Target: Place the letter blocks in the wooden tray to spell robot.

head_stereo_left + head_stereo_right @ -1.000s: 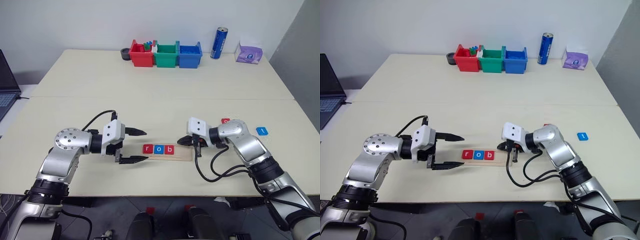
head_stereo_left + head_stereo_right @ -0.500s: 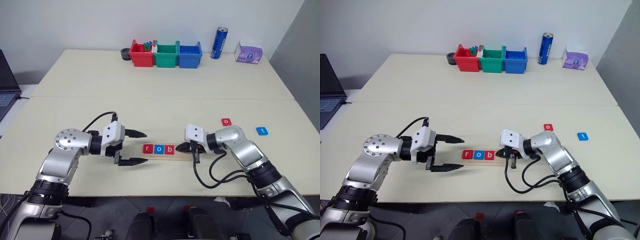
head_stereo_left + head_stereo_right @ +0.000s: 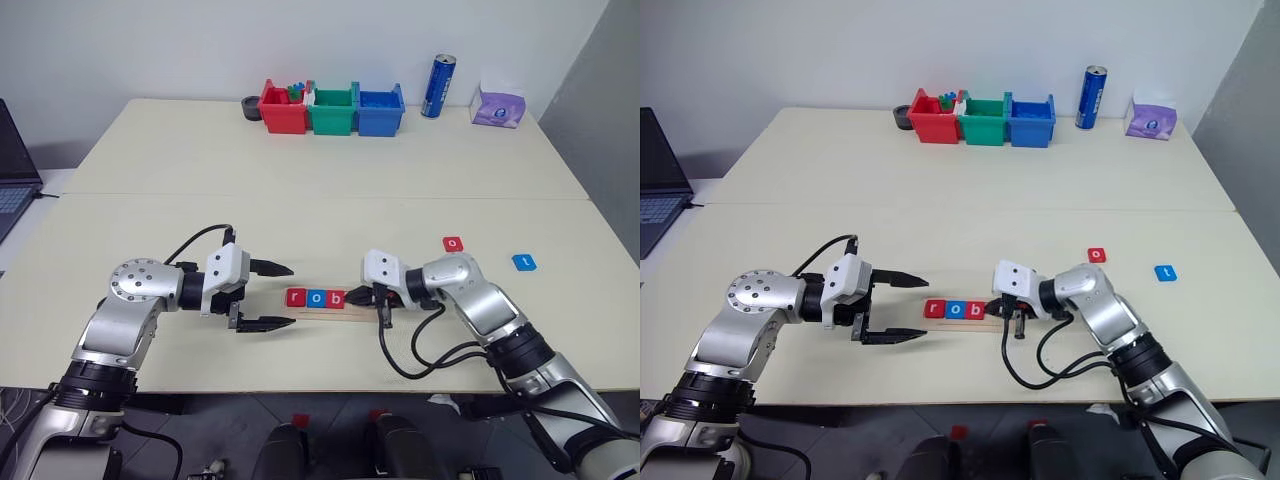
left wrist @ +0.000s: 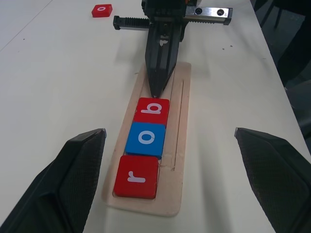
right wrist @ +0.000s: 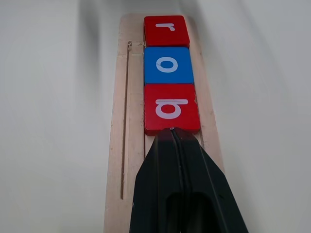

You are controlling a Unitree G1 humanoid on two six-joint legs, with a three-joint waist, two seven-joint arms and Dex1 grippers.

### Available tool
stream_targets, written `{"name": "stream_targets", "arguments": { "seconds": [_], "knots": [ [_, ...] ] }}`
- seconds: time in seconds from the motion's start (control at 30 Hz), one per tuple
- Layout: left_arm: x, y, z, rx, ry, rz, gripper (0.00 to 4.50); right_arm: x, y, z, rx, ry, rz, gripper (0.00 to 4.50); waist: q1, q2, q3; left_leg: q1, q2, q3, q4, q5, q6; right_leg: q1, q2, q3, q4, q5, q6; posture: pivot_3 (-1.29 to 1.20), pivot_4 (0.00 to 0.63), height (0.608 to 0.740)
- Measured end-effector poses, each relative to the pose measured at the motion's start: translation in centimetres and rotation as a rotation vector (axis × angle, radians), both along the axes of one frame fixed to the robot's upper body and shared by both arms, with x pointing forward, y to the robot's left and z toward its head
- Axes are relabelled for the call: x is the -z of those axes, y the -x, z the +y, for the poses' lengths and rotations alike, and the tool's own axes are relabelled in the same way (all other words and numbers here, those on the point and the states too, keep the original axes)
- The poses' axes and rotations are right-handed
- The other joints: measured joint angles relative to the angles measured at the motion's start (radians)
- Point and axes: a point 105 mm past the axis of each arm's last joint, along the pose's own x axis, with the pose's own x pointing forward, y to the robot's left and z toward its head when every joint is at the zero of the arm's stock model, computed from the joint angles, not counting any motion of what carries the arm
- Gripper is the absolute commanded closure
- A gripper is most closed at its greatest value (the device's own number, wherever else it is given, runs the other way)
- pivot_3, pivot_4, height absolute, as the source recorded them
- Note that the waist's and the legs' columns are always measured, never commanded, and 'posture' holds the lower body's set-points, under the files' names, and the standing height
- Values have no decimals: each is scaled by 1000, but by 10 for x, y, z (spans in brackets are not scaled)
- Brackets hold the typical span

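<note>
A: Tray status?
B: Wooden tray lies near the front of the worktop, between the two arms. Three letter blocks sit on it in a row, touching: red r, blue o, red b. They fill the tray's left part; the right part is bare.

A: Right gripper?
B: Right gripper is fully closed with nothing in it, tips pressed together over the tray, right at the b block's right edge. Looks like contact in the right wrist view, can't be certain.

A: Left gripper?
B: Left gripper is spread wide, holding nothing, just left of the tray's left end, fingers pointing right.

A: Remaining blocks?
B: Loose on the worktop to the right of the tray: second red o, and blue t further right. Both well apart from the tray.

A: Background?
B: Red bin, green bin, blue bin in a row at the far side, blue can and tissue pack to their right.
</note>
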Motion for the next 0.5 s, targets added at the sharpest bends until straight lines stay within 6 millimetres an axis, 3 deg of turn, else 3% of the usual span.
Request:
{"name": "stream_targets", "arguments": {
  "seconds": [0.5],
  "knots": [
    [1,0,0,-4,1,2,0,-2,-2,-13,10,30,-6,4481,0,0,0,0,0,0,0,0,0,0,0,0,0,0,0,0,150,740]
  ]
}}
